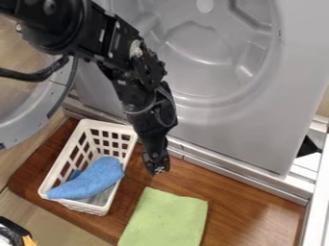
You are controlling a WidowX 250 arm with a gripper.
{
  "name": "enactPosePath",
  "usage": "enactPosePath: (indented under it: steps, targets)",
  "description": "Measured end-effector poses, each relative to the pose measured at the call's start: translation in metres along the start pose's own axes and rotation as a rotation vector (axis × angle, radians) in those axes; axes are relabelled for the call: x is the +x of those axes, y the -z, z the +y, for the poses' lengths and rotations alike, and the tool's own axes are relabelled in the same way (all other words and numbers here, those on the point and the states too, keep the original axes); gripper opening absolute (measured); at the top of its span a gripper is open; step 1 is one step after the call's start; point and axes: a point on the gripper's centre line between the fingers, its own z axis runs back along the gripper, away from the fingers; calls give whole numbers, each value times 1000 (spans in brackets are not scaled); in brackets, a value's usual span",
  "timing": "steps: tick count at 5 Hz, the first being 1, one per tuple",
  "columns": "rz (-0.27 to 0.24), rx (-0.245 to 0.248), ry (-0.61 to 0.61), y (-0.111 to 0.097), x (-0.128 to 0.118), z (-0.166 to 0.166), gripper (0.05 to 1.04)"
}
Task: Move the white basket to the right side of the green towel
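The basket [90, 208] sits left of the towel [166, 218], ungrasped; next, the hand [157, 169] should go to its rim. Whether the hand is wide or narrow, I cannot tell.

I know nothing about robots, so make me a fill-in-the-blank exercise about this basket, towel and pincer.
In the picture, the white basket stands to the ____ of the towel.
The cloth-like thing inside the basket is coloured ____.
The towel's colour is ____.
The pincer is coloured ____.

Missing words: left; blue; green; black.
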Motion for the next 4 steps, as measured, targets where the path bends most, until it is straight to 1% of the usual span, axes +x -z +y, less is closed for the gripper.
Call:
enactPosePath:
  steps: [1,2,3,4]
  targets:
    - [17,-24,-6,5,-3,-3,999]
    - [35,-75,-62,14,-9,7,999]
    - [67,-75,-220,23,-20,14,999]
    - [99,-49,-431,29,-27,18,999]
